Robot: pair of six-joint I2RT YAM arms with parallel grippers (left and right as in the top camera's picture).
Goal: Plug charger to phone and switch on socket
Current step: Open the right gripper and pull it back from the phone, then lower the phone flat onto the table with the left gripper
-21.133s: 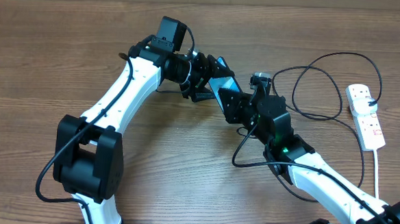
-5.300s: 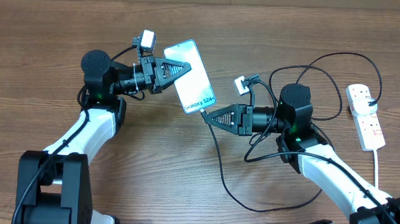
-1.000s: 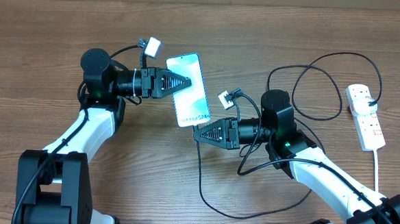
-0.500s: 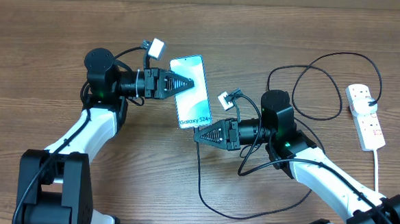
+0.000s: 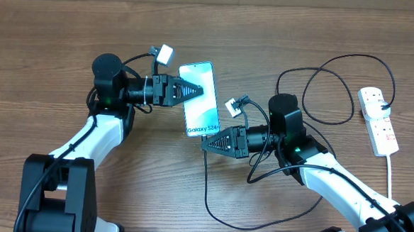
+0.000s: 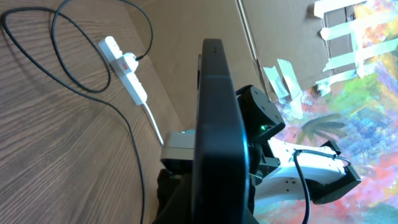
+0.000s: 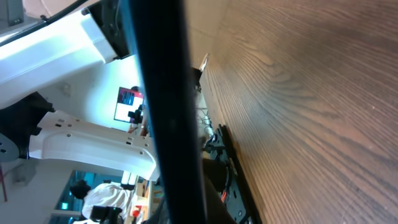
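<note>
Presently, my left fingers (image 5: pixel 194 92): clenched on the side edge of the slim, blue-screened phone (image 5: pixel 202 107), raised off the wooden surface (image 5: pixel 55 37).
My right fingers (image 5: pixel 208 143): clenched on the thin black charger cable (image 5: pixel 205 183) at the phone's lower end.
Done: far plug sits in the white power-strip socket (image 5: pixel 378 123), well apart.
Left: tip seating unconfirmed; switching on remains, I judge.

Left arm (image 5: pixel 96 135) and right arm (image 5: pixel 331 179) reach toward each other.
Left gripper (image 5: pixel 194 92) points right, pinched tight; right gripper (image 5: pixel 207 144) points left, pinched tight too.
</note>
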